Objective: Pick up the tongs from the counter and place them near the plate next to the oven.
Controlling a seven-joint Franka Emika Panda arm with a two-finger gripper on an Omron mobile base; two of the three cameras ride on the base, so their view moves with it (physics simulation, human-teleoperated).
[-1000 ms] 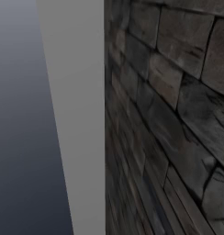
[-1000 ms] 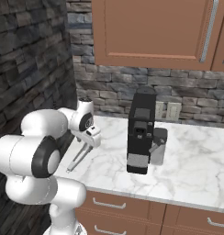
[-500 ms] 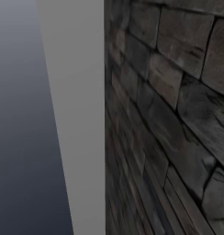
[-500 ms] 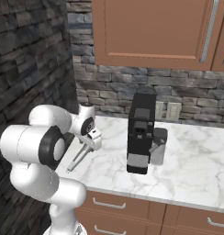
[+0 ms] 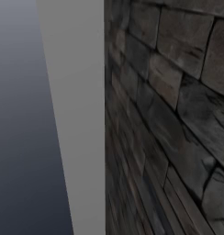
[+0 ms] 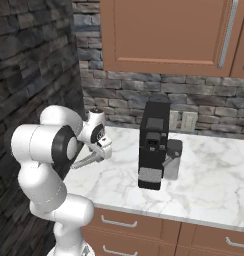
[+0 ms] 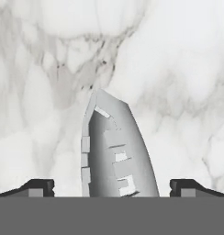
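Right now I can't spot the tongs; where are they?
The tongs lie on the marble counter between the open gripper fingertips in the hand view, left of the coffee machine.

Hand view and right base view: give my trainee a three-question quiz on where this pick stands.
1. True or false: the tongs lie on the marble counter, between the two fingertips.
2. The jaws of the gripper are: A open, B shut on the tongs, C shut on nothing.
3. In the right base view, what dark appliance stands on the counter to the right of the arm?

Key: 1 true; 2 A; 3 the coffee machine.
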